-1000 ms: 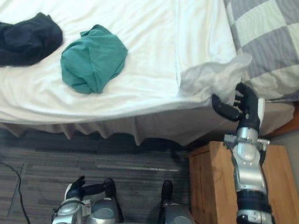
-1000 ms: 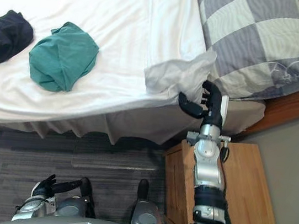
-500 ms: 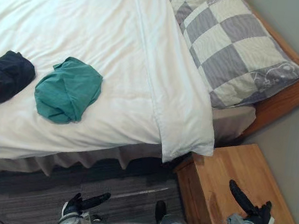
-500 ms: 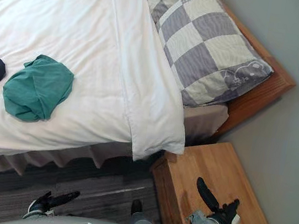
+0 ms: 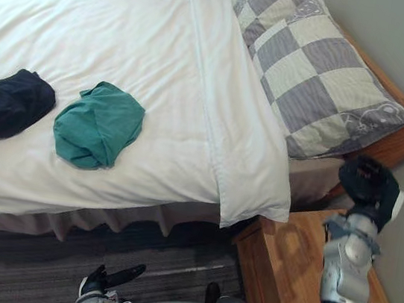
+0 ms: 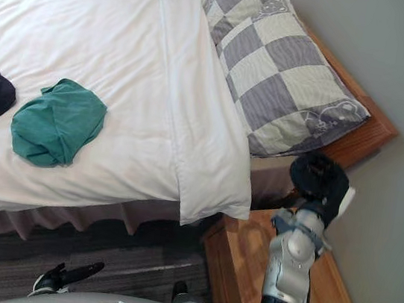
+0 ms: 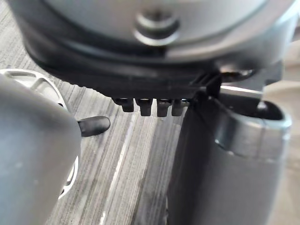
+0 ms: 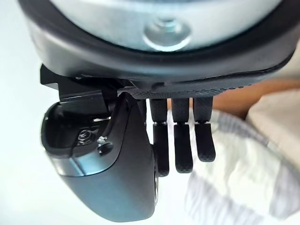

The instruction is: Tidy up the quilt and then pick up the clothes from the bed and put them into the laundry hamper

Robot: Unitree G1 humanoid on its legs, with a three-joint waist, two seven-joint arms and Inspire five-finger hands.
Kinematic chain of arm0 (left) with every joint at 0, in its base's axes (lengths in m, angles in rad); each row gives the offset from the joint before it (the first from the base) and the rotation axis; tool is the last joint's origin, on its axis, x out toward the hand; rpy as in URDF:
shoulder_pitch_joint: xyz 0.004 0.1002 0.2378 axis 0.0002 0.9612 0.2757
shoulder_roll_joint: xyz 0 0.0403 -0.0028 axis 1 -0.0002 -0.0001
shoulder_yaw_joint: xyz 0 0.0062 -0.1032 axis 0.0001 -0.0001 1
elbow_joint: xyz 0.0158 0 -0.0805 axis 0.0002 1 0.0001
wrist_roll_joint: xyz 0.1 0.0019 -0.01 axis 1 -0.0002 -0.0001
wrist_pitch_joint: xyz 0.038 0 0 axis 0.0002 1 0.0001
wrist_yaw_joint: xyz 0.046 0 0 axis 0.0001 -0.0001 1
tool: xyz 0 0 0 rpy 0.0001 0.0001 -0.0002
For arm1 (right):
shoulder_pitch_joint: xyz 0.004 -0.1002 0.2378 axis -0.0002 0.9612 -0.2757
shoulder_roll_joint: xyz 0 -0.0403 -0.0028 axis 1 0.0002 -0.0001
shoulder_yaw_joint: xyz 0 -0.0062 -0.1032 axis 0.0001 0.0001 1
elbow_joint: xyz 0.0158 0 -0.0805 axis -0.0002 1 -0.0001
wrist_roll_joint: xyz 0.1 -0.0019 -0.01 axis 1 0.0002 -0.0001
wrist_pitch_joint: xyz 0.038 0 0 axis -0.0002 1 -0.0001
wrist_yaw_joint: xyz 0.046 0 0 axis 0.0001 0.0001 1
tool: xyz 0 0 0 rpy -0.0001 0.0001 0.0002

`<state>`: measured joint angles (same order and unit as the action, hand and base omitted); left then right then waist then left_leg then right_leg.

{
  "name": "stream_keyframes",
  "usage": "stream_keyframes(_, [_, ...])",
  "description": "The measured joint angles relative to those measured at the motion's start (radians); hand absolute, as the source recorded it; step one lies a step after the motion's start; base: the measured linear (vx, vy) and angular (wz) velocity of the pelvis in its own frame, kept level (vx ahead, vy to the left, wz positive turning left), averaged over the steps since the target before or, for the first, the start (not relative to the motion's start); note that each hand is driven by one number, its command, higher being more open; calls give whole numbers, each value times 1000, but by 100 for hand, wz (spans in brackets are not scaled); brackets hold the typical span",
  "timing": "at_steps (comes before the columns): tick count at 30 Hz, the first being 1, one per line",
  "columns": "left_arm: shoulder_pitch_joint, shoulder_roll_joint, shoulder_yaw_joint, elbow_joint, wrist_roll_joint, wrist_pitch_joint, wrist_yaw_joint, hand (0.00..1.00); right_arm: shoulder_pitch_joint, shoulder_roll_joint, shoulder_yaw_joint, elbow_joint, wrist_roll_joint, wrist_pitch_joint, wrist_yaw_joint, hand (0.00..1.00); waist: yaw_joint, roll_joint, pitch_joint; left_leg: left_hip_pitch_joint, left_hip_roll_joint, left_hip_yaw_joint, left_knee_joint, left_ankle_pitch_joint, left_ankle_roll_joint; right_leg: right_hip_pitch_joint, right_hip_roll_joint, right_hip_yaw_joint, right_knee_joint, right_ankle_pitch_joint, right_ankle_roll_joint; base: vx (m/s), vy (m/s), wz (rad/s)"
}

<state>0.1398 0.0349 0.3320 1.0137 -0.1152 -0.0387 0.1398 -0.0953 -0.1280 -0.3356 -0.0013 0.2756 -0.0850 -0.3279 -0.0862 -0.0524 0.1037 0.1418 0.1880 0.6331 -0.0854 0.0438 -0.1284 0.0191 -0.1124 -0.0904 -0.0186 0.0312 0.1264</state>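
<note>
Left eye view: quilt (image 5: 128,35) lies smooth, folded edge at 3 o'clock against the checked pillow (image 5: 326,71), so tidying appears complete; green garment (image 5: 99,123) and dark garment (image 5: 5,103) rest on it at 9 o'clock, awaiting pickup. Right hand (image 5: 366,188), fingers bent and empty, hovers over the nightstand (image 5: 283,268) at 4 o'clock; left hand (image 5: 102,282) hangs relaxed and empty at 7 o'clock.

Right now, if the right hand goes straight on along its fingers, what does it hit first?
Probably the pillow: the right hand's bent fingers point at its checked corner. The gap between them is unclear.
</note>
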Motion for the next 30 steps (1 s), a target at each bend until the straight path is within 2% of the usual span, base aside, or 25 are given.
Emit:
stream_keyframes(5, [-41, 11, -12, 15, -18, -3, 2, 100, -247, -82, 123, 48, 220, -51, 20, 0, 8, 21, 83, -37, -16, -40, 1, 12, 16, -17, -17, -19, 3, 8, 5, -59, 8, 20])
stream_keyframes(7, [-61, 11, -16, 16, -40, -1, 2, 100, -320, -102, 146, 56, 251, -59, 28, 0, 25, 37, 118, -68, -21, -45, 1, 19, 26, -51, -22, -19, 15, 11, 6, -87, 7, 9])
stream_keyframes(9, [-80, 11, -23, 12, -49, -5, 3, 100, -432, -124, 164, 141, 271, -62, 36, 0, 30, 61, 169, -114, -30, -55, 1, 29, 39, -96, -28, -22, 23, 20, 10, -69, -3, 11])
stream_keyframes(14, [-100, 9, -49, 4, -80, -15, 3, 100, -490, -128, 189, 356, 294, -58, 36, 0, 40, 97, 239, -172, -43, -53, 1, 36, 48, -161, -41, -18, 35, 26, 15, -2, 3, 1])
stream_keyframes(17, [-103, -2, -72, -13, -80, -37, 4, 100, -456, -85, 183, 482, 327, -66, 39, 0, 47, 118, 278, -177, -41, -50, 1, 35, 48, -168, -43, -17, 35, 26, 15, 44, -6, -7])
stream_keyframes(18, [-103, -4, -75, -13, -80, -42, 5, 100, -424, -52, 186, 454, 320, -98, 47, 0, 43, 118, 278, -179, -38, -40, 1, 35, 47, -175, -43, -14, 35, 26, 15, 61, -18, -15])
stream_keyframes(22, [-112, -25, -82, -13, -79, -52, 4, 100, -339, 12, 186, 436, 313, -131, 92, 0, 31, 117, 277, -150, -25, -21, 1, 31, 40, -160, -34, -16, 53, 21, 11, 63, -29, -7])
stream_keyframes(25, [-144, -30, -69, -1, -77, -43, -11, 100, -217, 72, 145, 443, 241, -141, 136, 0, 39, 94, 266, -110, -11, -7, 9, 14, 18, -135, -28, -29, 94, -19, 4, 55, -20, 4])
stream_keyframes(26, [-145, -33, -47, -1, -77, -44, -15, 100, -148, 105, 112, 487, 240, -138, 151, 0, 42, 78, 256, -92, 0, -7, 34, -1, 8, -109, -28, -42, 111, -38, 4, 57, -32, 17])
stream_keyframes(27, [-144, -33, -34, 0, -77, -43, -15, 100, -111, 120, 94, 529, 241, -133, 154, 0, 44, 69, 248, -80, 3, -5, 44, -6, 5, -95, -30, -47, 122, -51, 2, 91, -44, 28])
stream_keyframes(28, [-140, -41, 3, 6, -77, -44, -15, 100, 13, 158, 21, 673, 241, -73, 153, 0, 54, 55, 212, -49, 10, -3, 58, -31, -4, -66, -34, -66, 153, -94, 3, 78, -32, 25])
stream_keyframes(30, [-139, -47, 30, 11, -75, -43, -16, 100, 109, 175, -34, 808, 239, -10, 151, 0, 59, 50, 189, -30, 10, -2, 64, -45, -13, -51, -40, -74, 183, -127, 2, 110, -26, 12])
